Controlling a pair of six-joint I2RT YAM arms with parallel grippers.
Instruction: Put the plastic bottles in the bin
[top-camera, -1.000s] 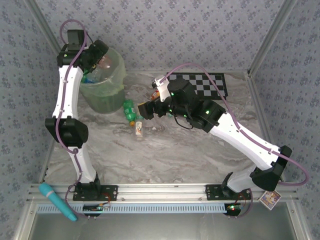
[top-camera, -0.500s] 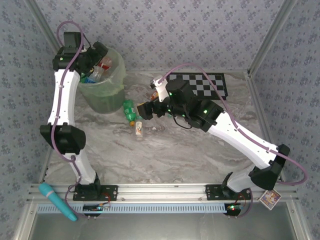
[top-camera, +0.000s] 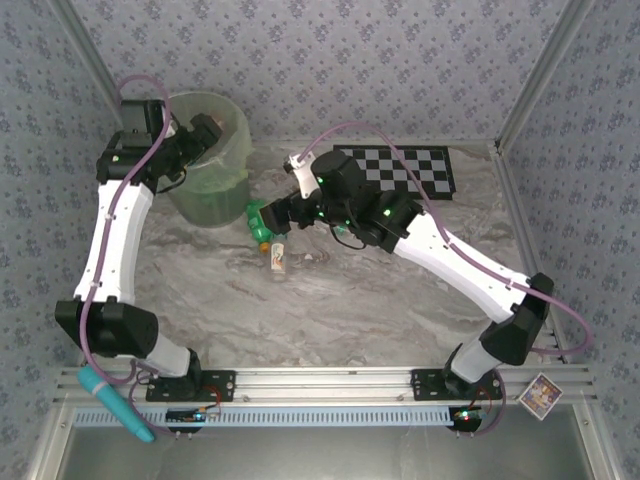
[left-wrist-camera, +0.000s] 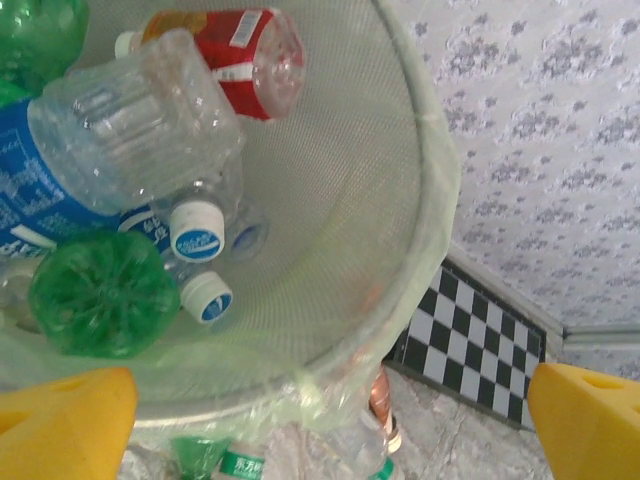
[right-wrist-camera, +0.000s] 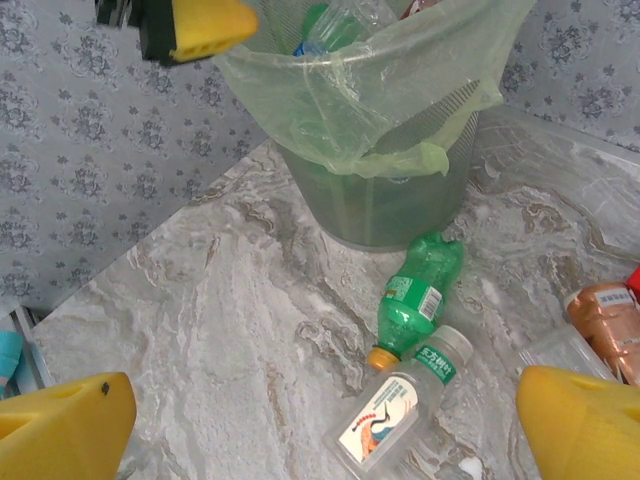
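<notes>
With our left gripper (left-wrist-camera: 328, 415) spread empty over the bin (left-wrist-camera: 432, 190) and our right gripper also spread, we judged our left gripper must next pinch the green bottle (right-wrist-camera: 420, 285).

Interior of the bin (left-wrist-camera: 360, 220), viewed from above between the widely parted yellow fingers (left-wrist-camera: 60, 420) of the left gripper (left-wrist-camera: 325, 420), which hold nothing. Heaped toward the near left side are a clear bottle (left-wrist-camera: 110, 150) with a blue label, a red-labelled bottle (left-wrist-camera: 235, 55), a green bottle (left-wrist-camera: 103, 293) with its base toward the camera, and two blue-and-white caps (left-wrist-camera: 197, 230). On the marble table (left-wrist-camera: 470, 440), just outside the near right wall, lie a green-labelled bottle (left-wrist-camera: 240, 462) and a copper-coloured bottle (left-wrist-camera: 380, 400). To the right, the checkerboard (left-wrist-camera: 470, 340) lies by the papered far wall (left-wrist-camera: 540, 130).
</notes>
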